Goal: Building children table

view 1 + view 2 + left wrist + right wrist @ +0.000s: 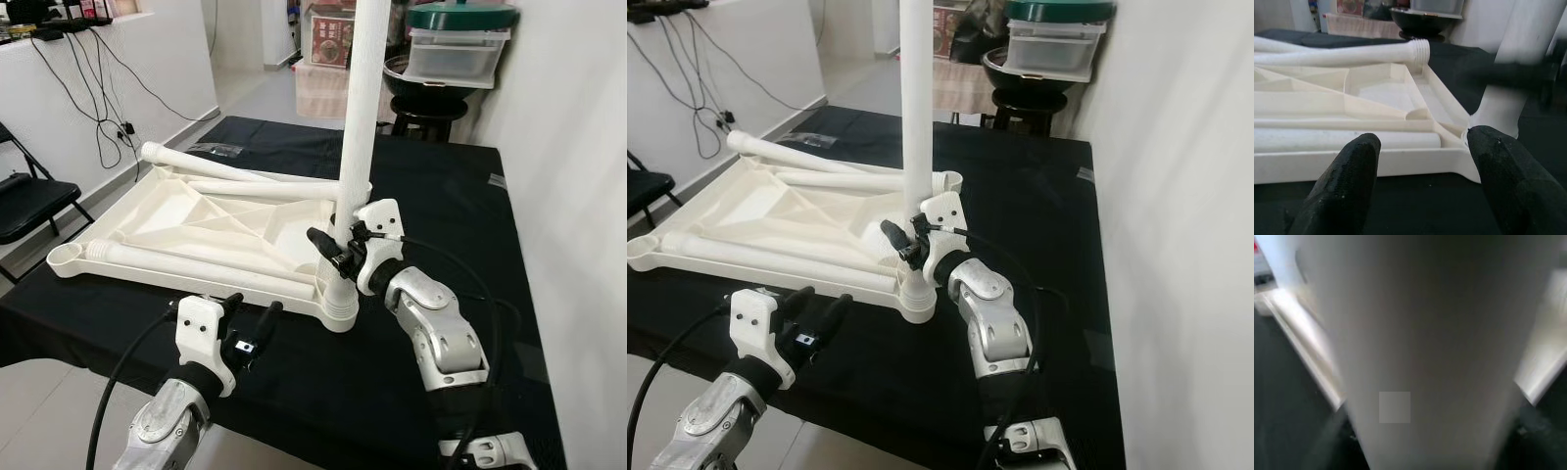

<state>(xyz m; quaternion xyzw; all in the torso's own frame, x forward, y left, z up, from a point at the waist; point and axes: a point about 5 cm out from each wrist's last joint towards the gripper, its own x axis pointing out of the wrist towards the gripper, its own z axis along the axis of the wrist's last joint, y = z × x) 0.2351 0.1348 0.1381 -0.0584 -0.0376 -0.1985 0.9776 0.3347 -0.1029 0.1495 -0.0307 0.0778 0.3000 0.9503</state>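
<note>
Black-clothed counter (460, 196); white walls, grey floor. Right hand (335, 247) clenched round upright leg (361, 117); left hand (253, 328) released, near tabletop (196, 220) edge.

We log two spread black fingertips (1342, 191) before the white tabletop (1376, 161), one upright leg (1520, 73) at its corner.

I see bare black table (460, 225) to the right of the upright leg (360, 127), so a pass there is open. Left of the leg, the upturned tabletop (196, 230) and loose legs (220, 168) block the way, and my right gripper (338, 250) crowds its base.
</note>
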